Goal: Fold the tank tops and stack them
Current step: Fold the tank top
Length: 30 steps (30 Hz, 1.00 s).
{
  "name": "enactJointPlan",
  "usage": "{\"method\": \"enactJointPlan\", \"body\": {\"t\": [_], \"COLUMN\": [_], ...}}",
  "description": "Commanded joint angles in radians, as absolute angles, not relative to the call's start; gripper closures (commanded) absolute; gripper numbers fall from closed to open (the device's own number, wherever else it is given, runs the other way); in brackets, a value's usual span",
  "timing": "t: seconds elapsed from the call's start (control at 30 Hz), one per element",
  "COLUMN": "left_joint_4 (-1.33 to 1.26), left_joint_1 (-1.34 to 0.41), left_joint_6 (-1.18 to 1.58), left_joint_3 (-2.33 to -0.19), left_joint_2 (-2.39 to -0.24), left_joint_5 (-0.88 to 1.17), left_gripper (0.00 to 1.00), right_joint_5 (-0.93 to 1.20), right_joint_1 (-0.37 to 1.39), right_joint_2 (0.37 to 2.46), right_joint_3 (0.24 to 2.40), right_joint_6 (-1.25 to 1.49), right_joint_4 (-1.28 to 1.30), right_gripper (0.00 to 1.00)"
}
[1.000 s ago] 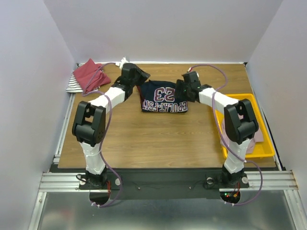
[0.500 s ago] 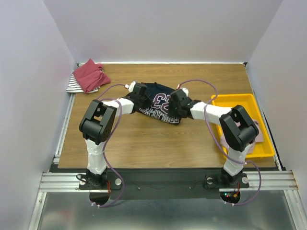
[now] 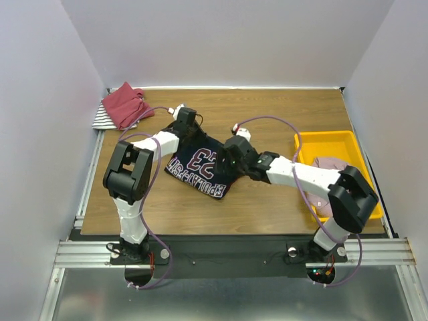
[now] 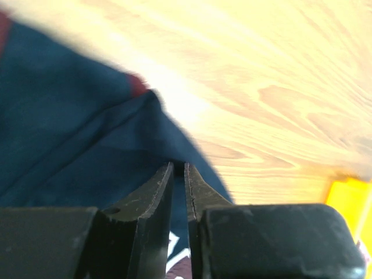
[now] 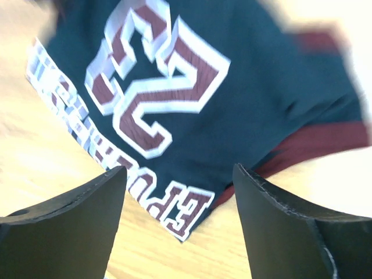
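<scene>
The navy tank top (image 3: 198, 167) with maroon trim and white print lies folded and askew on the table's middle left. My left gripper (image 3: 188, 126) is at its far left corner; in the left wrist view the jaws (image 4: 179, 167) are slightly open over navy cloth (image 4: 70, 128). My right gripper (image 3: 231, 154) hovers over the top's right edge; in the right wrist view it (image 5: 179, 168) is open wide above the print (image 5: 157, 87), holding nothing. A red tank top (image 3: 124, 105) lies on a striped one (image 3: 100, 121) at the far left corner. A pale pink one (image 3: 332, 164) lies in the tray.
A yellow plastic tray (image 3: 324, 141) stands at the table's right edge, beside my right arm. White walls close in the table on the left, back and right. Bare wood (image 3: 267, 200) shows in front of the navy top.
The navy tank top has been dragged from the back middle toward the near left and turned. Both grippers came with it. The right arm has swung left across the table.
</scene>
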State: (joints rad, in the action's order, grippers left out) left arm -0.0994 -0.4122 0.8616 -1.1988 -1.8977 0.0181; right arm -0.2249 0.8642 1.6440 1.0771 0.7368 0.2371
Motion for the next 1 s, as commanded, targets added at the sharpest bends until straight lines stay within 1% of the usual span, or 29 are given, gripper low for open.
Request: {"method": "enactJointPlan", "body": {"t": [0.0,0.07,0.1,0.17,0.23,0.3,0.47,0.57,0.7,0.77,0.8,0.9,0.97], "left_joint_4": [-0.110,-0.104,-0.085,-0.069,-0.045,-0.044,-0.057,-0.081,-0.092,-0.098,-0.098,-0.100,-0.097], "left_joint_1": [-0.414,-0.414,-0.414,-0.413,-0.407,-0.407,-0.407,-0.407,-0.405,-0.396,-0.391,-0.373,-0.367], "left_joint_6": [0.799,0.811,0.821,0.870,0.917,0.972,1.045,1.052,1.035,1.023,1.016,0.980,0.970], "left_joint_3": [-1.256,-1.243,-1.229,-1.200,-1.140,-1.089,-0.916,-0.818,-0.738,-0.709,-0.703,-0.693,-0.690], "left_joint_2": [-1.875,-1.830,-1.791,-1.743,-1.691,-1.609,-1.485,-1.434,-1.385,-1.362,-1.356,-1.335,-1.321], "left_joint_5": [0.063,0.045,0.008,-0.046,-0.098,-0.121,-0.069,-0.046,-0.031,-0.017,-0.011,-0.006,0.031], "left_gripper": [0.73,0.71,0.70,0.67,0.66,0.63,0.62,0.62,0.62,0.62,0.62,0.61,0.59], "right_joint_5": [-0.386,-0.431,-0.417,-0.384,-0.342,-0.350,-0.377,-0.400,-0.399,-0.347,-0.316,-0.212,-0.100], "right_joint_1": [0.848,0.841,0.833,0.831,0.833,0.828,0.773,0.718,0.649,0.626,0.617,0.614,0.615], "right_joint_2": [1.551,1.558,1.584,1.629,1.690,1.730,1.899,1.977,1.973,1.939,1.939,1.847,1.812], "right_joint_3": [1.152,1.169,1.192,1.215,1.226,1.242,1.319,1.373,1.339,1.300,1.275,1.165,1.084], "right_joint_6": [0.629,0.559,0.476,0.322,0.238,0.157,0.092,0.112,0.201,0.308,0.336,0.450,0.512], "right_joint_4": [0.253,0.252,0.247,0.235,0.209,0.195,0.160,0.161,0.176,0.228,0.242,0.262,0.261], "right_gripper": [0.19,0.18,0.18,0.21,0.23,0.23,0.22,0.22,0.24,0.27,0.27,0.27,0.27]}}
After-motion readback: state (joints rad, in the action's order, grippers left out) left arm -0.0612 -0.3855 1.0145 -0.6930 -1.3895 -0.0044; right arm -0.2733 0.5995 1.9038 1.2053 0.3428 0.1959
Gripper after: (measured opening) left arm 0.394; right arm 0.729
